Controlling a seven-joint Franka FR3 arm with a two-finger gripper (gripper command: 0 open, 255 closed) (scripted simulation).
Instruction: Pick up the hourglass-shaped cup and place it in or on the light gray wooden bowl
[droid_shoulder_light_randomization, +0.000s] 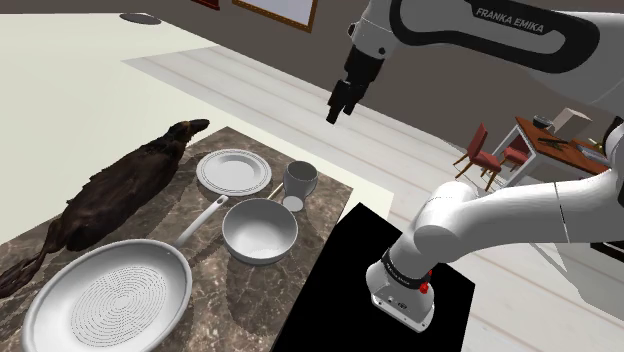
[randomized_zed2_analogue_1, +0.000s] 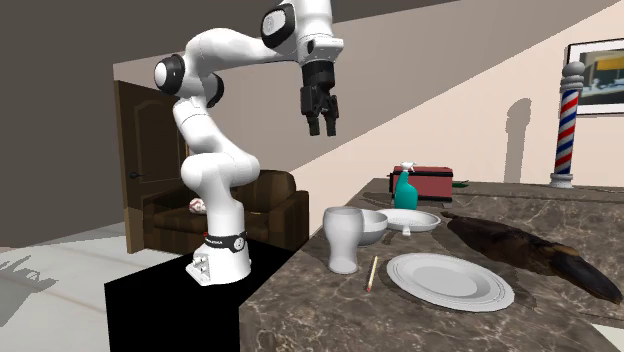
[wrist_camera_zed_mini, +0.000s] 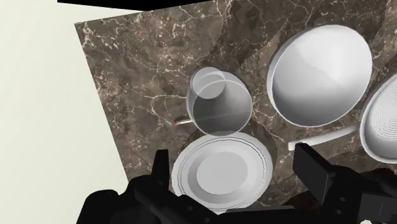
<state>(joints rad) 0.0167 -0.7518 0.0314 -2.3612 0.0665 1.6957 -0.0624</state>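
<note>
the black gripper (droid_shoulder_light_randomization: 340, 103) hangs high in the upper middle of the shoulder view, its two fingers spread apart with nothing in them. the pale cup (droid_shoulder_light_randomization: 300, 180) stands up straight on the brown stone table (droid_shoulder_light_randomization: 215, 300) well below it, near the middle of the frame, so i think the hand must go almost straight down. the gray bowl (droid_shoulder_light_randomization: 259, 232) sits just beside the cup, lower left of it, and the white arm (droid_shoulder_light_randomization: 480, 20) says "franka emika".
</note>
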